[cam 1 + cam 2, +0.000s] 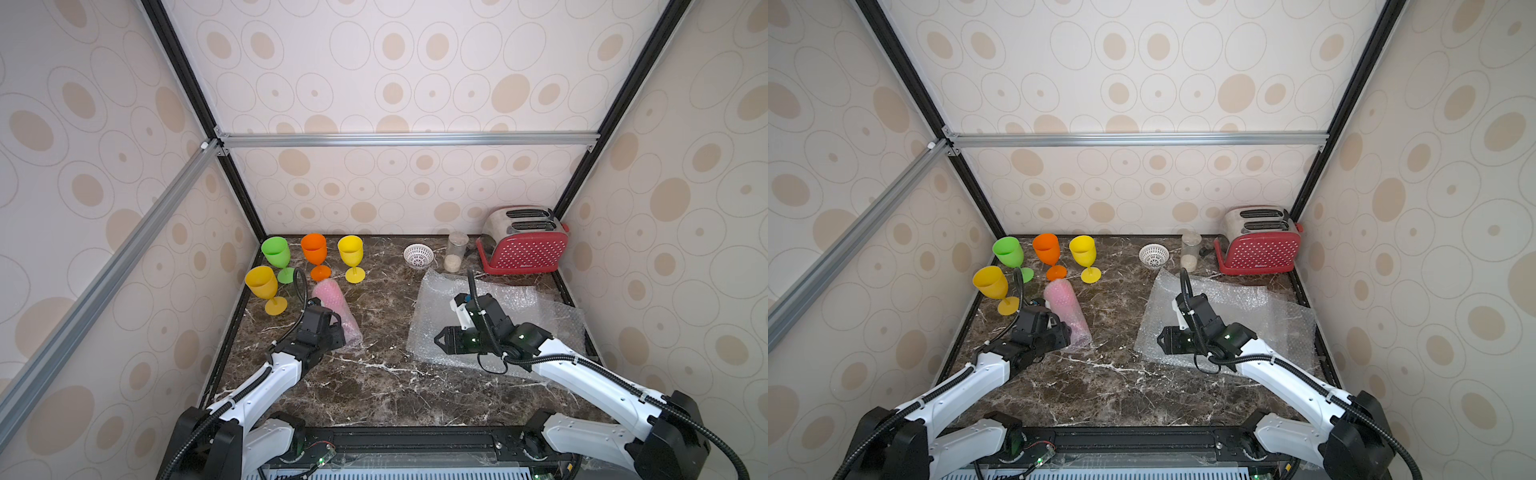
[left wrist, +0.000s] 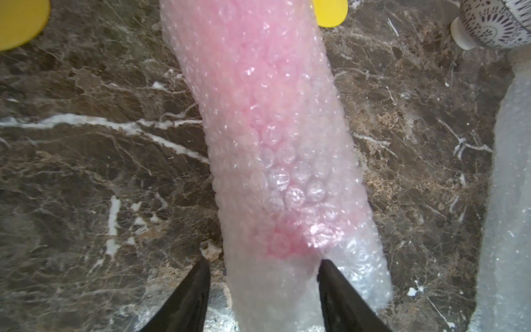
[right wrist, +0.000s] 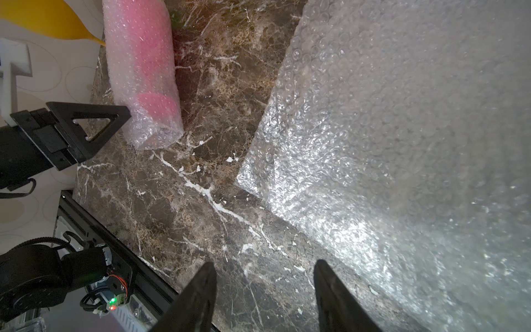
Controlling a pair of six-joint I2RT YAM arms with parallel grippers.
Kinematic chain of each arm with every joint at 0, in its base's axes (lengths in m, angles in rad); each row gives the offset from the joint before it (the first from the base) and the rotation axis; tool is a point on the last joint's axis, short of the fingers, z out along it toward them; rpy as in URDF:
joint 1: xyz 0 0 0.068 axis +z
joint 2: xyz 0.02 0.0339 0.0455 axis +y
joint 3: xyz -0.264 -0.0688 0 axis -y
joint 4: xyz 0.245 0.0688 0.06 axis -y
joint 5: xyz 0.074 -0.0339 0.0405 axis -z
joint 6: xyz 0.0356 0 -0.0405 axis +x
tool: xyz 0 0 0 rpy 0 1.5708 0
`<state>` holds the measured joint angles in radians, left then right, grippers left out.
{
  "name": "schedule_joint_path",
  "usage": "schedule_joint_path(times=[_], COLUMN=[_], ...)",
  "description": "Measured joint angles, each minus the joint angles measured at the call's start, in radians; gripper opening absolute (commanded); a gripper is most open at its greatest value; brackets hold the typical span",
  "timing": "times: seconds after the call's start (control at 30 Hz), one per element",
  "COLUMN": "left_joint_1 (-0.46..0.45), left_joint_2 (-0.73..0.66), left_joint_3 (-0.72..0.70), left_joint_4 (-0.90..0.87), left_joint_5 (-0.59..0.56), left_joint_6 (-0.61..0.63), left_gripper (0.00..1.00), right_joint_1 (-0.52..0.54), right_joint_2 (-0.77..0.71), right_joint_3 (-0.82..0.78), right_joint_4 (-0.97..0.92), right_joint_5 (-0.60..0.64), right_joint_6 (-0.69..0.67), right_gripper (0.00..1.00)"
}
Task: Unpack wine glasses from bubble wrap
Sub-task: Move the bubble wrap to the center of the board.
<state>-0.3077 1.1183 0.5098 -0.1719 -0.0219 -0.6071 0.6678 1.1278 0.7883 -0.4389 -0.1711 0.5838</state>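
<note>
- Your marble table (image 1: 374,395) holds five goblets: four bare, one wrapped.
- The four bare ones stand upright, mouths up, in the far left corner: one green goblet (image 1: 275,251), one orange goblet (image 1: 313,248), and two yellow. The far yellow goblet (image 1: 350,249) is beside the orange one, and the near yellow goblet (image 1: 261,282) stands by the left wall.
- One bubble wrap tube (image 1: 330,299) lies on its side just in front of the orange goblet's foot, with the pink goblet (image 2: 253,86) inside it.
- The tube's long axis runs from the far wall towards you, its near end angled slightly right. The broad pink mass fills the far end. A round pink disc shows near the near, open end.
- Flat bubble wrap sheets (image 1: 519,307) lie overlapping on the right half of the table. There are at least two; the exact count is unclear.
- Along the far edge there is one white perforated bowl (image 1: 418,255), one clear jar (image 1: 456,251) and one red toaster (image 1: 523,249).
- Your left gripper (image 2: 263,270) is at the tube's near end with its jaws apart. One finger is on the table side with a gap to the wrap, and the other is over the wrap.
- Your right gripper (image 3: 264,276) hangs over the near left corner of the flat sheets. Its jaws are apart with nothing between them.
</note>
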Motion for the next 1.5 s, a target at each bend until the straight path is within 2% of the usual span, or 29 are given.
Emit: schedule_joint_path(times=[0.07,0.23,0.33,0.4,0.77,1.03,1.2,1.33,1.43,1.5], left_joint_1=[0.005,0.011,0.011,0.011,-0.010,-0.182,-0.291,-0.334,-0.335,-0.335], left_joint_2=[0.016,0.039,0.042,0.042,0.032,0.071,0.102,0.131,0.138,0.132], left_joint_3=[-0.002,-0.003,-0.003,-0.003,0.062,0.197,0.210,0.216,0.216,0.216], left_joint_4=[0.022,0.058,0.062,0.062,-0.012,-0.135,-0.184,-0.216,-0.222,-0.222], left_joint_5=[0.013,0.035,0.042,0.043,0.099,0.099,0.101,0.093,0.082,0.076], left_joint_6=[0.006,0.028,0.036,0.044,0.114,0.232,0.293,0.318,0.315,0.305], left_gripper=[0.45,0.16,0.04,0.00,0.00,0.00,0.00,0.00,0.15,0.29], right_joint_1=[0.000,0.000,0.000,0.000,0.000,0.000,0.000,0.000,0.000,0.000], right_joint_2=[0.001,0.002,0.003,0.008,0.023,0.042,0.042,0.042,0.042,0.044], right_joint_3=[-0.002,-0.002,-0.002,-0.002,-0.002,-0.002,-0.002,-0.002,-0.002,-0.002], right_joint_4=[0.000,0.007,0.008,0.011,0.021,0.024,0.024,0.024,0.026,0.029], right_joint_5=[0.006,0.015,0.016,0.017,0.018,0.018,0.019,0.019,0.018,0.017], right_joint_6=[0.001,0.002,0.002,0.003,0.003,0.003,0.003,0.005,0.007,0.007], right_gripper=[0.56,0.56,0.56,0.56,0.56,0.56,0.56,0.56,0.56,0.56])
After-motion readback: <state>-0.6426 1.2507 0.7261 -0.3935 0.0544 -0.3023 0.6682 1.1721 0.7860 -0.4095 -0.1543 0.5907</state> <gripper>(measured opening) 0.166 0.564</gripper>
